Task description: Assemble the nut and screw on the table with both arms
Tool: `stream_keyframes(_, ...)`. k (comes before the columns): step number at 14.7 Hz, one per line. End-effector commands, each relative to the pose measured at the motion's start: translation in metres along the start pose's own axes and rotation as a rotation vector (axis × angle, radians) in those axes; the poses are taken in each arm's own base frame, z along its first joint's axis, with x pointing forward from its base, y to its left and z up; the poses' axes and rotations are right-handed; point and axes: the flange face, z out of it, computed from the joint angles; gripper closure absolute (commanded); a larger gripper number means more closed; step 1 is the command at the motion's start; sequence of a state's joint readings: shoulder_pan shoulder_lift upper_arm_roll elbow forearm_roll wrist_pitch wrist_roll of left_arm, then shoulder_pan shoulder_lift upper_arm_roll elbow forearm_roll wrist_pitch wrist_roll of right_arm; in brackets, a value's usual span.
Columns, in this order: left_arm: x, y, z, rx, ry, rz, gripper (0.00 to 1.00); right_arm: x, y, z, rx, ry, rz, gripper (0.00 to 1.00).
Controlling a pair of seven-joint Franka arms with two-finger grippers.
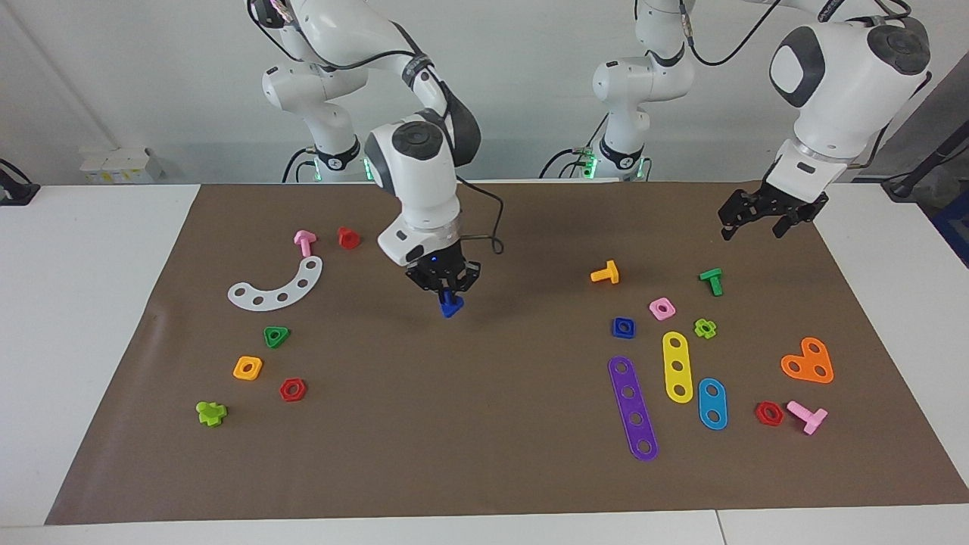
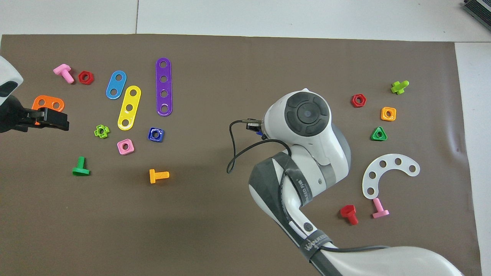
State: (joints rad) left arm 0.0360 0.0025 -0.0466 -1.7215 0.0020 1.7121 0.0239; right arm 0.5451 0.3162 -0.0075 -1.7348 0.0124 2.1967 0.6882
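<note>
We are holding the screw (image 1: 451,305) in the right gripper (image 1: 444,284) over the middle of the worktop (image 1: 484,424), clear of the mat. The nut (image 1: 624,327) is lying toward the left arm's end, just beside the square nut (image 1: 662,308) and nearer to the robots than the long strip (image 1: 633,407). The left gripper (image 1: 755,217) is hanging over that end's edge, well apart from the nut.
</note>
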Motion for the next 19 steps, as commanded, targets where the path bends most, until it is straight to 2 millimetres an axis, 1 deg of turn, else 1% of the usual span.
stream_keyframes(1, -0.008, -0.003, -0.001, 0.018, 0.016, -0.012, 0.00, -0.017, -0.044, 0.032, 0.011, 0.002, 0.028, 1.00)
stream_keyframes(2, -0.008, -0.003, -0.001, 0.018, 0.015, -0.012, 0.00, -0.021, -0.054, 0.041, 0.006, 0.002, 0.041, 1.00)
stream_keyframes(6, -0.008, -0.003, 0.000, 0.018, 0.013, -0.012, 0.00, -0.029, -0.056, 0.070, -0.018, 0.001, 0.046, 1.00)
stream_keyframes(7, -0.008, -0.003, -0.001, 0.018, 0.015, -0.012, 0.00, -0.035, -0.057, 0.077, -0.023, -0.004, 0.039, 1.00)
stream_keyframes(9, -0.009, -0.002, -0.001, 0.018, 0.013, -0.012, 0.00, -0.040, -0.053, 0.089, -0.020, 0.006, 0.034, 1.00)
stream_keyframes(11, -0.008, -0.002, -0.001, 0.018, 0.015, -0.014, 0.00, -0.042, -0.053, 0.095, -0.018, 0.008, 0.035, 1.00)
stream_keyframes(12, -0.008, 0.000, -0.001, 0.018, 0.013, -0.007, 0.00, -0.042, -0.053, 0.095, -0.017, 0.009, 0.035, 0.69)
stream_keyframes(13, -0.008, 0.003, -0.002, 0.018, 0.018, -0.004, 0.00, -0.041, -0.053, 0.096, -0.018, 0.010, 0.040, 0.07)
stream_keyframes(14, -0.008, 0.008, -0.001, 0.018, 0.016, 0.003, 0.00, -0.041, -0.053, 0.095, -0.018, 0.013, 0.047, 0.00)
stream_keyframes(16, -0.011, 0.010, -0.001, 0.019, 0.015, 0.016, 0.00, -0.037, -0.056, 0.086, -0.024, 0.044, 0.059, 0.00)
stream_keyframes(17, -0.011, 0.010, -0.001, 0.019, 0.022, 0.019, 0.00, -0.033, -0.054, 0.078, -0.020, 0.058, 0.066, 0.00)
stream_keyframes(18, -0.010, 0.012, -0.002, 0.019, 0.025, 0.019, 0.00, -0.024, -0.048, 0.055, -0.004, 0.078, 0.080, 0.00)
stream_keyframes(19, -0.009, 0.013, -0.002, 0.018, 0.033, 0.013, 0.00, -0.012, -0.037, 0.033, 0.007, 0.098, 0.099, 0.00)
